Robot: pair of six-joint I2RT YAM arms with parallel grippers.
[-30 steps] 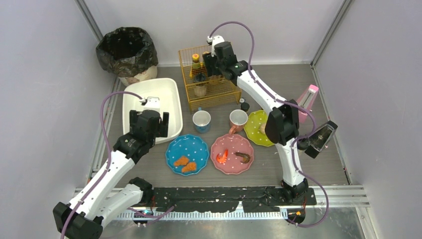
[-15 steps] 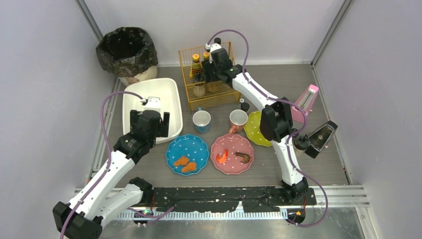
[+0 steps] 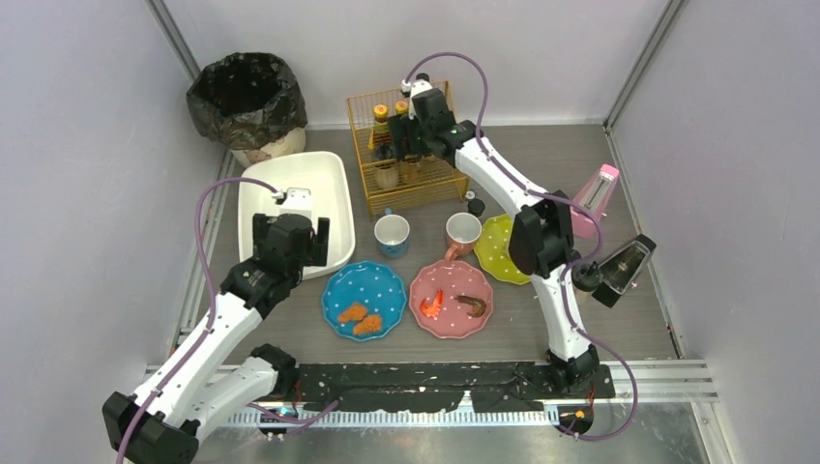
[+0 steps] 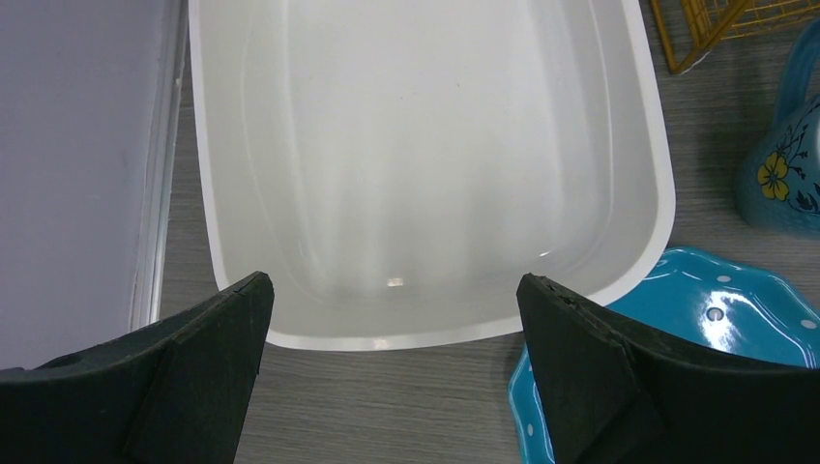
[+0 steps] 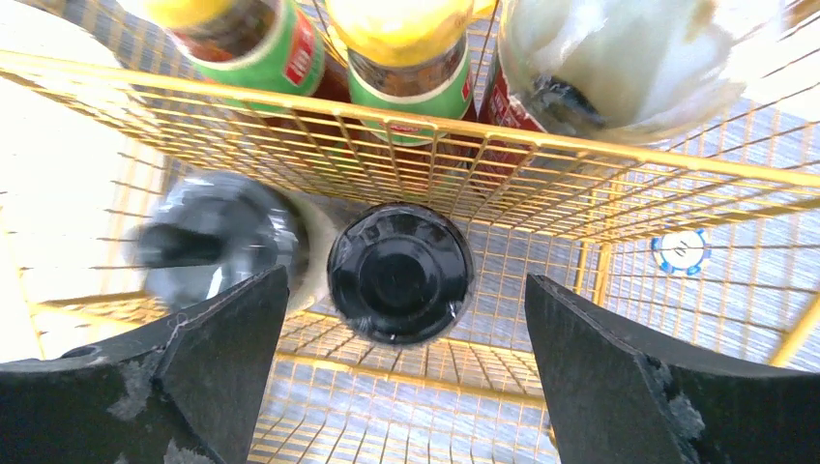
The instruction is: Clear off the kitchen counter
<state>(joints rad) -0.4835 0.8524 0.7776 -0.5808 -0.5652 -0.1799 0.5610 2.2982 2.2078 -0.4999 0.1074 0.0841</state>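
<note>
As a black-capped jar (image 5: 399, 273) stands in the wire basket (image 3: 430, 184) at 12 o'clock on the grey surface (image 3: 638, 309), untouched between the wide-open right jaws, stowing seems done; a straight lift is called for. Left jaws are held open over the tub (image 4: 425, 145) at 9 o'clock.

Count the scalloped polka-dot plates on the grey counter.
3. Blue polka-dot plate nearest the white rectangular tub, pink polka-dot plate to its right, green polka-dot plate behind the pink one, partly covered by the right arm. More could hide under the arms.
</note>
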